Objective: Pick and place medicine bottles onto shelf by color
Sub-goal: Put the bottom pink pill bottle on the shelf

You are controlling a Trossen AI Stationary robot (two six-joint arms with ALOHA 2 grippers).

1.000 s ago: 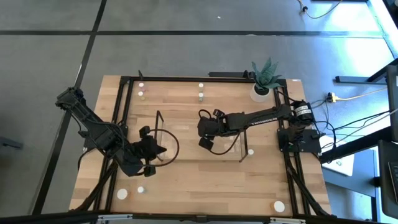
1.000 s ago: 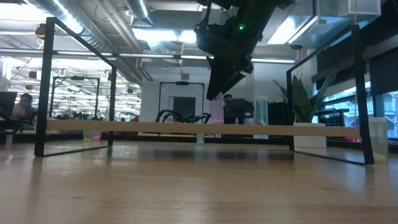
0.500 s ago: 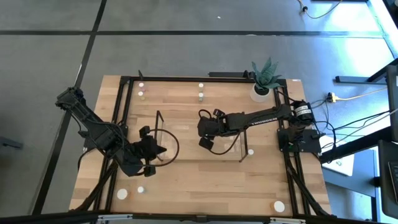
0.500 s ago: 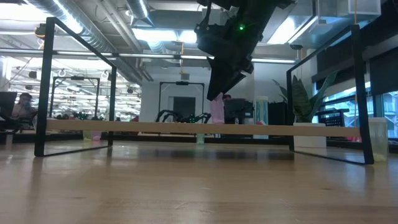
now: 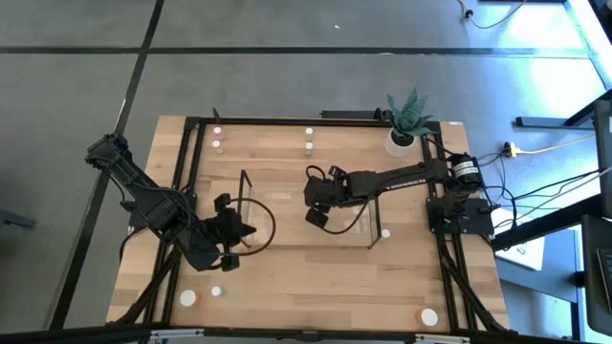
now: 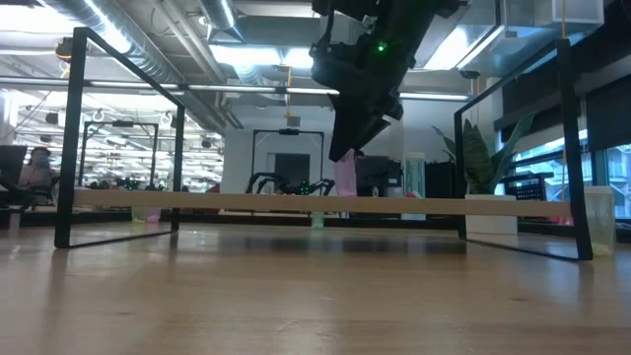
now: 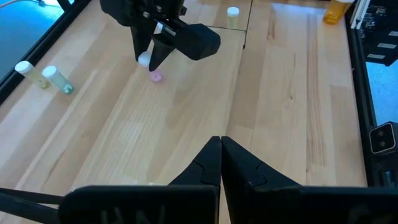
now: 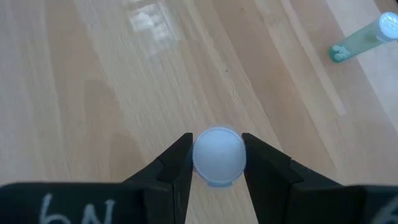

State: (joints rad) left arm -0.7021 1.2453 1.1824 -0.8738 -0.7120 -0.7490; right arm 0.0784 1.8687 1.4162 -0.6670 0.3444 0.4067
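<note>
Small pink bottle (image 6: 345, 176) with white cap, clamped by right gripper (image 8: 217, 163) above the shelf (image 5: 368, 229) mid-table, seven other bottles along table edges, left gripper (image 7: 220, 147) closed, empty.

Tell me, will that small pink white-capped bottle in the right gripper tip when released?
Probably tippy: the small pink white-capped bottle looks tall and narrow. The right gripper pinches only its smooth round cap, so it might slip. If it topples, its round body would likely roll.
</note>
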